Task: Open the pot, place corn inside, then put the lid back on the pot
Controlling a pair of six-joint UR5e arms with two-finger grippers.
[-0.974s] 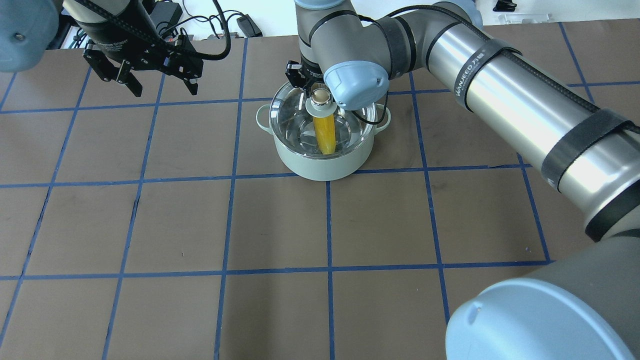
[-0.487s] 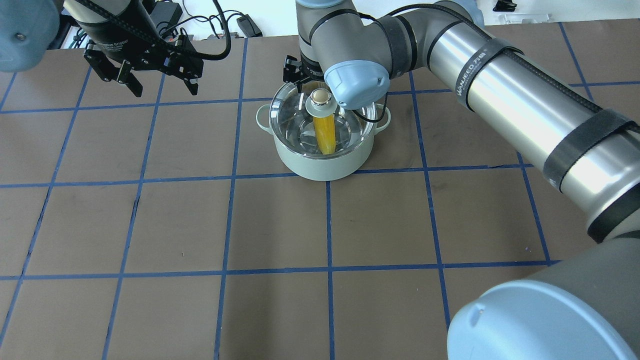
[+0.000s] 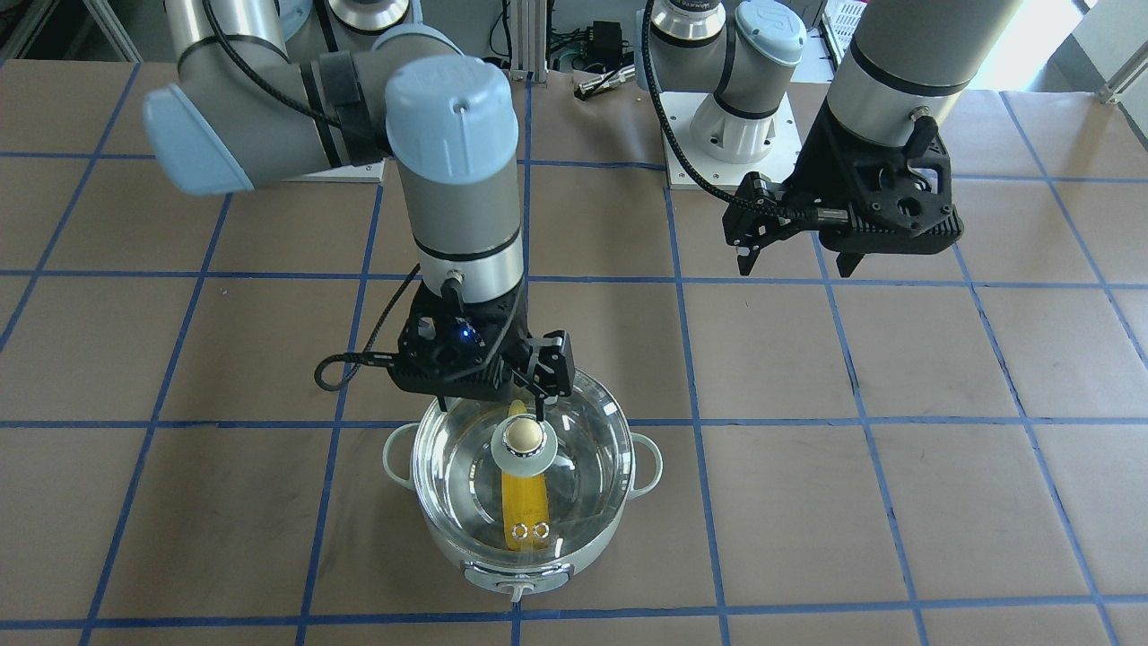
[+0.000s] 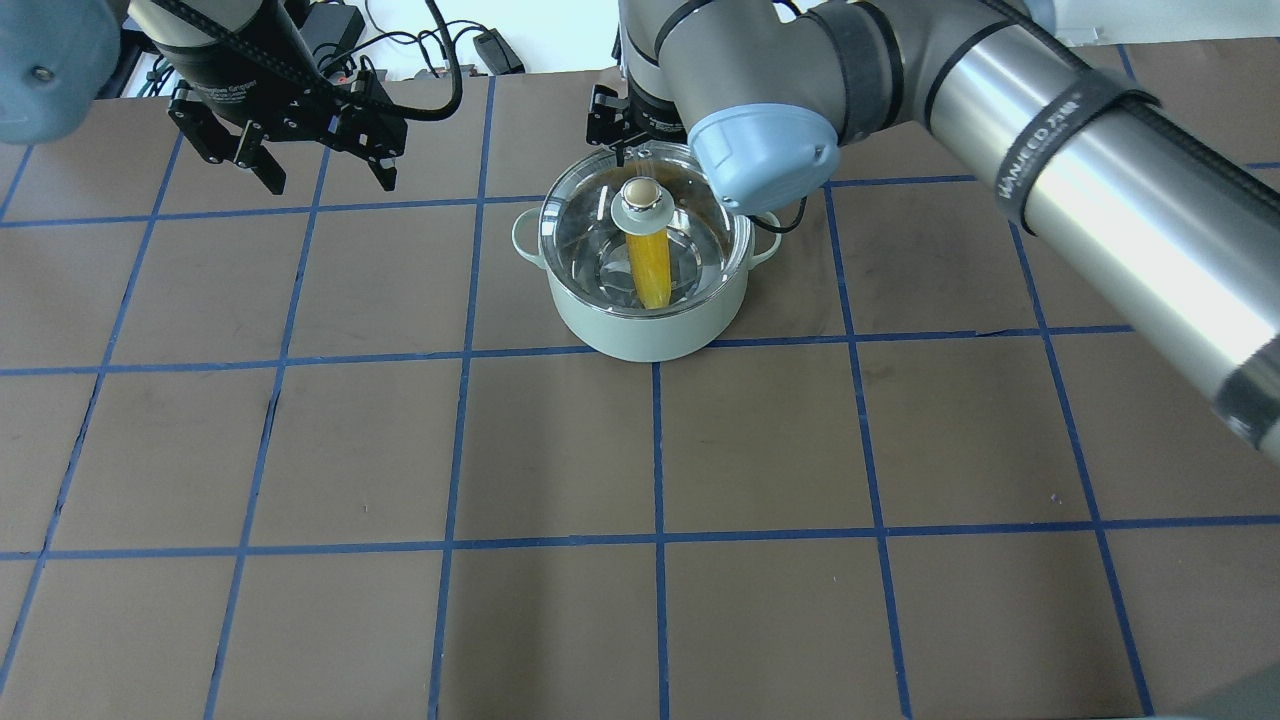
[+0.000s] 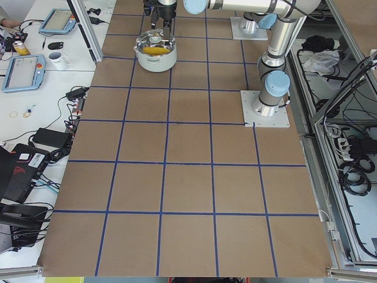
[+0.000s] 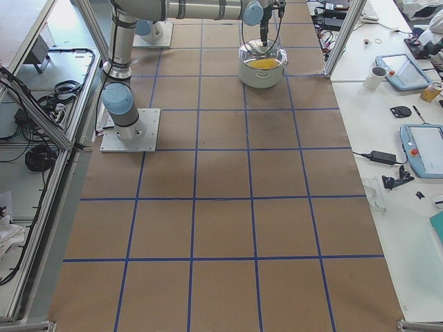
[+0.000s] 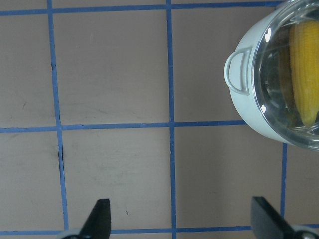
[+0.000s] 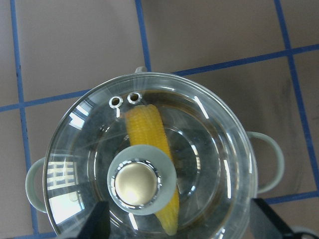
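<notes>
The mint-grey pot (image 4: 650, 335) stands on the table with the clear glass lid (image 4: 585, 225) seated on it. The yellow corn (image 4: 648, 270) lies inside and shows through the glass. The lid's tan knob (image 4: 641, 194) is free. My right gripper (image 3: 493, 408) is open just above and behind the lid, touching nothing. In the right wrist view its fingertips (image 8: 97, 221) stand apart to either side of the lid (image 8: 209, 149) and the corn (image 8: 144, 127). My left gripper (image 4: 330, 178) is open and empty, up at the far left, with the pot (image 7: 244, 99) off to its side.
The table is brown paper with a blue tape grid (image 4: 655, 450). Cables and small devices (image 4: 420, 40) lie beyond the far edge. The pot's control knob (image 3: 517, 592) faces the operators' side.
My right arm has drawn up and back from the lid's knob, its wrist shifting right. The lid stays on the pot over the corn. The left arm has not moved.
</notes>
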